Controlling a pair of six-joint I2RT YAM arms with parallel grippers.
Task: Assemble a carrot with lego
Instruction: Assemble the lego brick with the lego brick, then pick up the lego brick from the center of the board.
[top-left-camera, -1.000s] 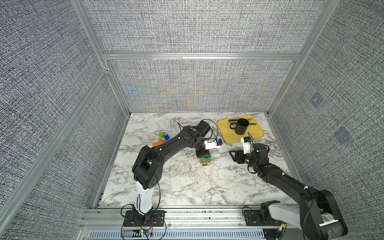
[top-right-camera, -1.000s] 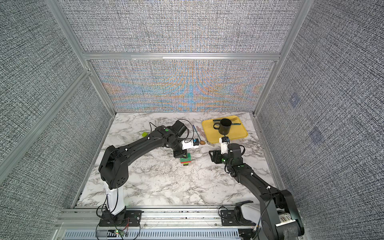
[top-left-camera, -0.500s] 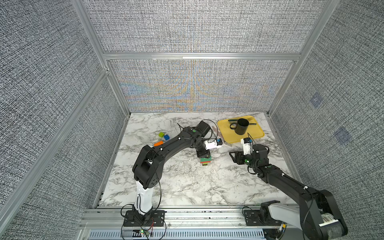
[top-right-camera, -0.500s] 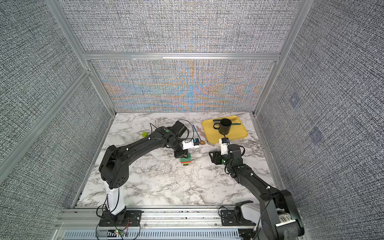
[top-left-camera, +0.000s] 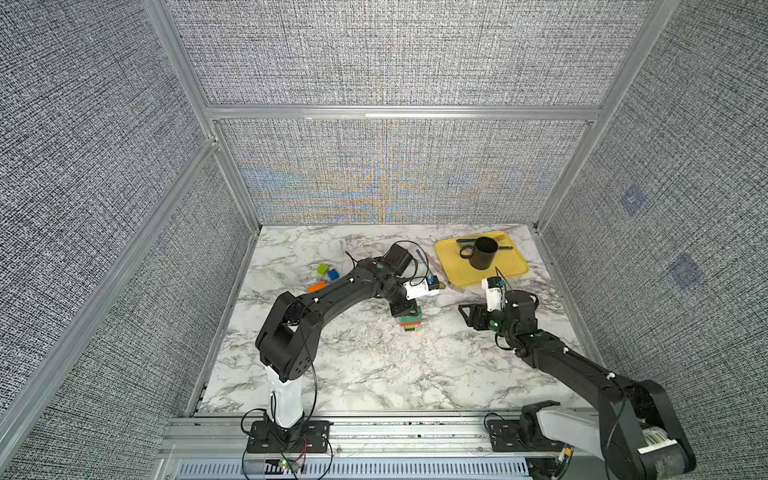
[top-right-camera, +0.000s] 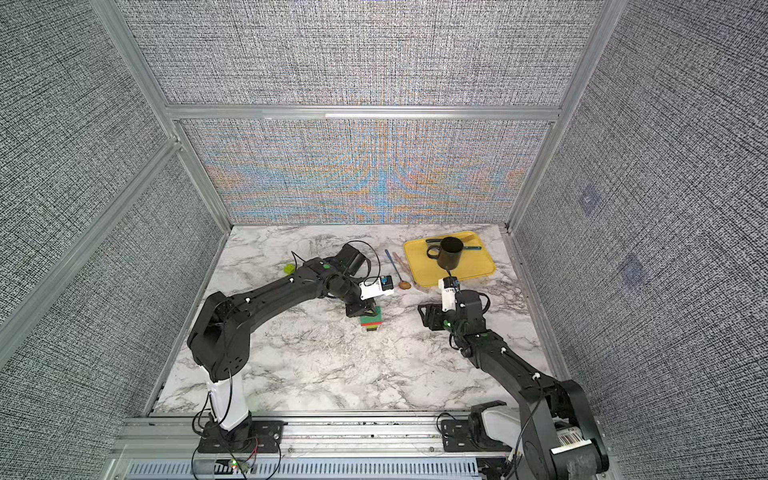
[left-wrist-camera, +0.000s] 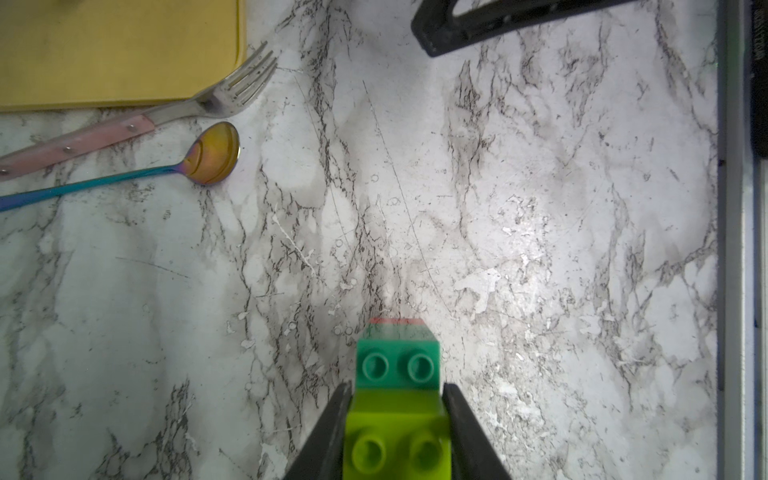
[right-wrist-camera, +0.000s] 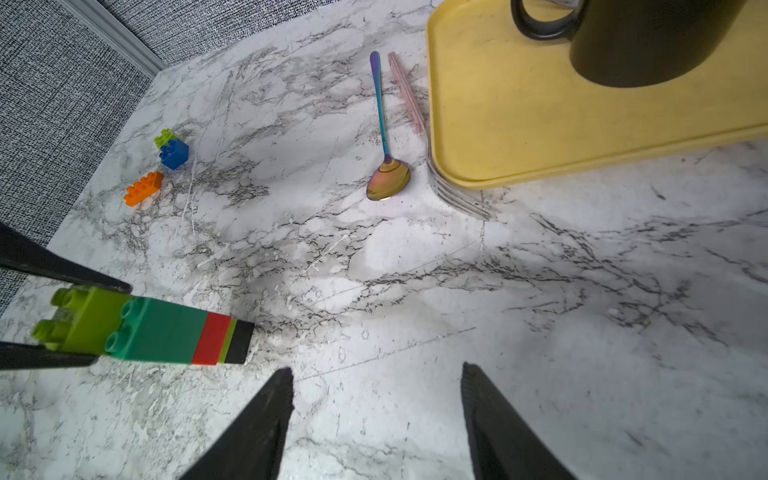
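Stacking is under way in both top views: the carrot (top-left-camera: 411, 322) stands upright mid-table (top-left-camera: 353, 374), with the left claw (top-left-camera: 409, 311) at its top and the right claw (top-left-camera: 464, 316) apart at its side. An orange brick (top-left-camera: 318, 286), a blue brick (top-left-camera: 333, 274) and a loose lime brick (top-left-camera: 322, 269) lie near the far left edge.

Left wrist view: the left claw is clamped tight on the held lime brick (left-wrist-camera: 397, 436), which sits half over the dark green layer (left-wrist-camera: 398, 365).

Right wrist view: the right claw (right-wrist-camera: 376, 372) hangs half open and empty, facing the black tip (right-wrist-camera: 241, 343). Whether that tip touches the table I cannot tell.

The likely step is seating the held brick. That calls for a straight press, perhaps with the right claw bracing the stack low down.
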